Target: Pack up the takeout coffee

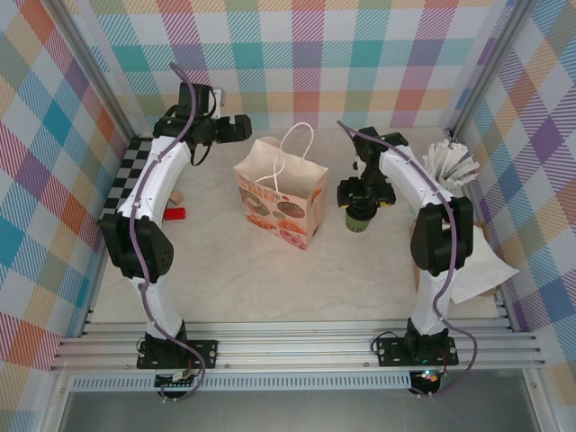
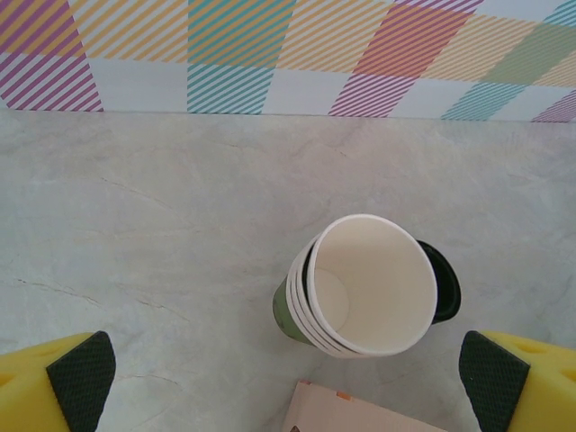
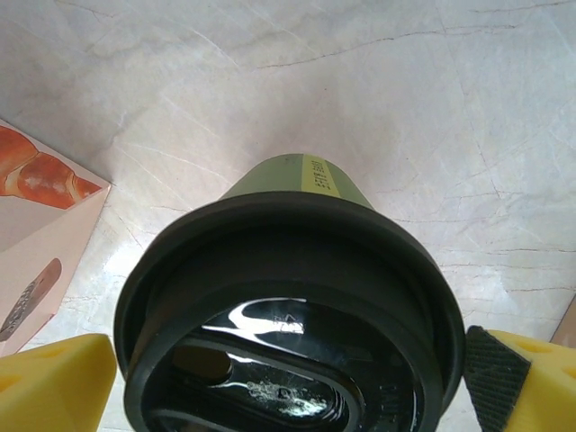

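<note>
We see the coffee cup (image 1: 360,220), dark green under its black lid (image 3: 288,315), standing on the marble tabletop (image 1: 225,270) at three o'clock of the printed paper bag (image 1: 281,193). The right pincer (image 1: 362,200) hangs over it spread wide, a finger on either side of the lid, with no grip we can make out. The left pincer (image 2: 288,387), at the bag's eleven o'clock, is equally wide and empty above a stack of cups (image 2: 360,288).

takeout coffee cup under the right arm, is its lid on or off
On. The black lid covers the whole rim of the green cup, which stands upright on the table.
</note>
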`<state>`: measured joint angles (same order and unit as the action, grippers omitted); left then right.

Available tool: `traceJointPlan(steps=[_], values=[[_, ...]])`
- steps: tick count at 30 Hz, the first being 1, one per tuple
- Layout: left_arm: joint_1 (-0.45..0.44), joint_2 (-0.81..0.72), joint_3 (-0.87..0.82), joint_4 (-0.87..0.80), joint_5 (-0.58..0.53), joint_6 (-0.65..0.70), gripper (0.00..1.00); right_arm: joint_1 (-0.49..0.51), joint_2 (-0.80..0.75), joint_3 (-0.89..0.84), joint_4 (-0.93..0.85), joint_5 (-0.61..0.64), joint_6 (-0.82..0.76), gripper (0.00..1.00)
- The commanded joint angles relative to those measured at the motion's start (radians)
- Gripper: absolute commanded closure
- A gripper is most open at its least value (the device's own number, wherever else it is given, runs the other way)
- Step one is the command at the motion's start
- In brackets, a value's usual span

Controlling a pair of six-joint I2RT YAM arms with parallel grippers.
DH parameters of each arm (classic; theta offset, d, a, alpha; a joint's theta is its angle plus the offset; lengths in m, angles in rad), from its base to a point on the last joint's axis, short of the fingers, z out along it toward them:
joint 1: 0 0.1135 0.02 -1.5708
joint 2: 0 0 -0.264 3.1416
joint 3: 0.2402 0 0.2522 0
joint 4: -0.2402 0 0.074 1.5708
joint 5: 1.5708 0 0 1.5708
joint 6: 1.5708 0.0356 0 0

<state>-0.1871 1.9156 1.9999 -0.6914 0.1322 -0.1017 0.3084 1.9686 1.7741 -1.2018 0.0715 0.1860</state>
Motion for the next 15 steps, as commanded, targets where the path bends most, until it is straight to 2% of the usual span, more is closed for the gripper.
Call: traceJointPlan(steps=[1, 15], values=[[0.014, 0.003, 0.035, -0.031, -0.005, -0.007, 0.00, 0.009, 0.025, 0.036, -0.038, 0.002, -0.025, 0.00], [0.014, 0.008, 0.033, -0.044, -0.014, 0.003, 0.00, 0.021, 0.048, 0.040, -0.067, 0.061, -0.008, 0.00]])
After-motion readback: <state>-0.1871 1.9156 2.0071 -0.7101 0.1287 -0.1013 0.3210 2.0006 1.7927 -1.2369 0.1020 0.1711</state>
